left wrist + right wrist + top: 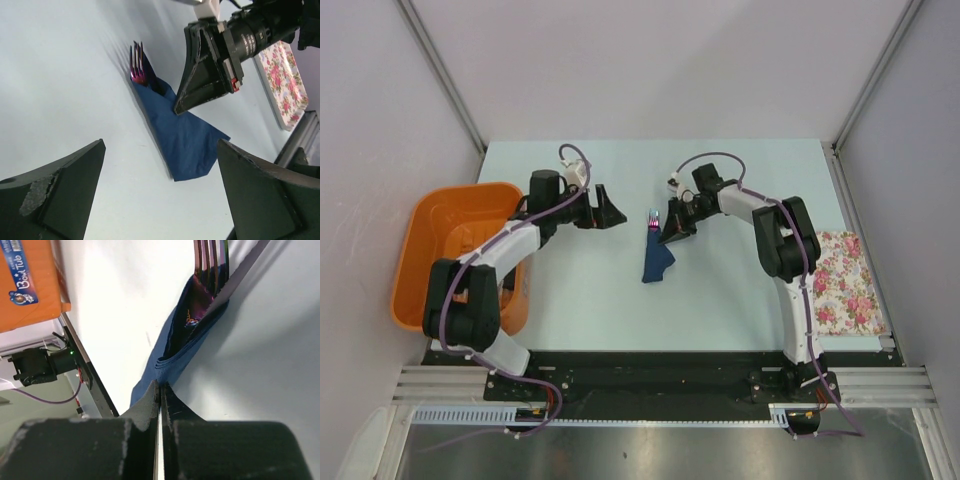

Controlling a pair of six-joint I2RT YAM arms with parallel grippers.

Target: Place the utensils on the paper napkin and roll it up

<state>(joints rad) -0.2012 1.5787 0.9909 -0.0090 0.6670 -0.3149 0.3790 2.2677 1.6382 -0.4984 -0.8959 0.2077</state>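
In the middle of the top view, my shut right pincer [671,236] touches the folded-up napkin [657,263] holding the fork [653,217], and my left pincer [616,213] is wide open, so the napkin may spring loose.

Soft, even light is falling from above in the overhead view, leaving faint shadows on the table [580,300]. In the left wrist view the left fingers [60,195] are showing dark and blurred, while the table beyond them is washing out; the fork [137,62] ahead of them is casting thin streaked shadows. The right fingers [142,412] are looking black and out of focus; a broad grey shadow is lying to their right, and the fork tines ahead are glinting.
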